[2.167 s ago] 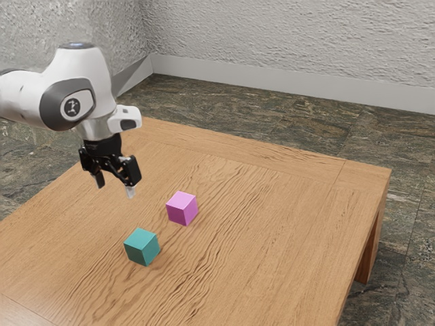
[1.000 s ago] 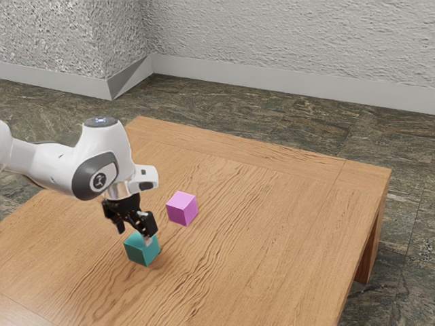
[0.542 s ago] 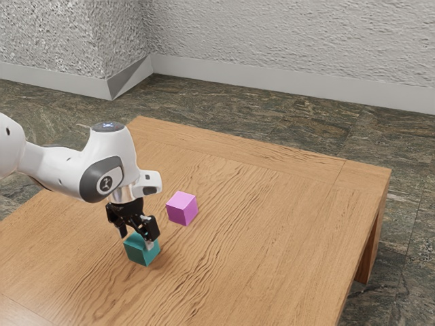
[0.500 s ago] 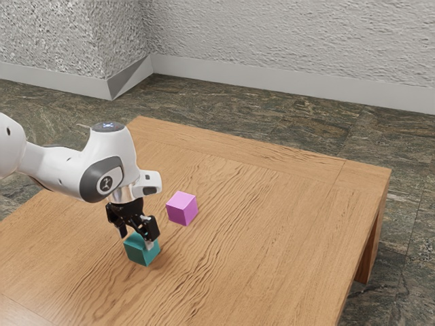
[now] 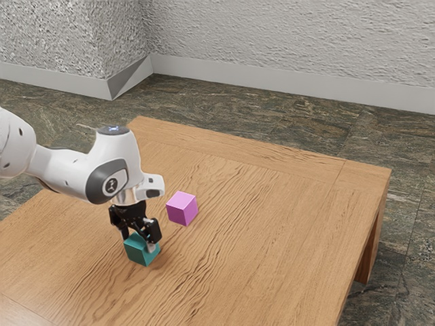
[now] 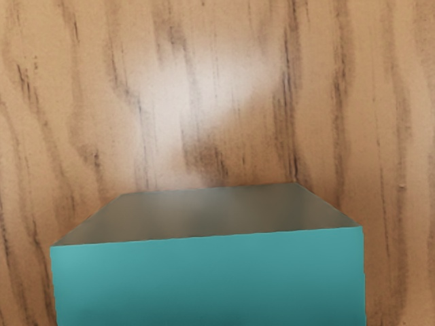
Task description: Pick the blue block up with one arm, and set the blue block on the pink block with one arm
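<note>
Gripper [image 5: 141,239] low over the blue block [image 5: 141,252], which renders closer to teal and sits flat on the desk [image 5: 285,224] well in from the edges; you see the jaws spread, straddling the block's upper part from two sides, with no sign yet that they pinch it; the wrist view puts the block [image 6: 207,272] square and close under the hand, its top face level and its near face centred, which suggests the approach was lined up so the jaws close across two flat, parallel sides; the pink block [image 5: 181,208] waits just beside, toward the exterior view's right and a little farther back, apart from the blue one and clear of the arm [image 5: 75,173], so a short lift and carry should reach it; judged from this, the pickup is at the closing stage and the stacking is not yet begun; watch for the block twisting if one jaw meets it first.
</note>
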Motion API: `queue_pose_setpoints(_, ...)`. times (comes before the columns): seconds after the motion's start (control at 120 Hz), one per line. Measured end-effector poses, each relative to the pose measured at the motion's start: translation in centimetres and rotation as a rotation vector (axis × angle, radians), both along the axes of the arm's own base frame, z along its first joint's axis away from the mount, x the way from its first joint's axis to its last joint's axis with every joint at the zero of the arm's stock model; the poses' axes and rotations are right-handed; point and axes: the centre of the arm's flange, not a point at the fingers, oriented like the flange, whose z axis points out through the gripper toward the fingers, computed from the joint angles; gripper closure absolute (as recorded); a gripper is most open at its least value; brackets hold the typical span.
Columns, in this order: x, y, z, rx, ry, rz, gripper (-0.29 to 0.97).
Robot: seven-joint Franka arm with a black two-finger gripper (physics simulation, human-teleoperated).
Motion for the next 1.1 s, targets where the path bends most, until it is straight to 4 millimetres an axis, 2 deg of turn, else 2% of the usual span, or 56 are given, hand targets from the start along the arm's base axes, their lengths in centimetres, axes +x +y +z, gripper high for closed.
queue_pose_setpoints(0.217, 0.1, 0.0, -0.5, -0.001, 0.005, 0.0, 0.01)
queue_pose_setpoints(0.45, 0.1, 0.0, -0.5, -0.002, 0.0, 0.0, 0.25)
queue_pose_setpoints(0.717, 0.2, -0.1, 0.2, 0.0, -0.013, 0.003, 0.32)
queue_pose_setpoints(0.833, 0.6, -0.1, 2.6, 0.002, -0.049, 0.005, 0.34)
queue_pose_setpoints(1.008, 3.9, -0.5, 8.4, 0.003, -0.122, 0.003, 0.34)
queue_pose_setpoints(1.1, 5.4, -0.8, 10.6, 0.003, -0.137, -0.002, 0.34)
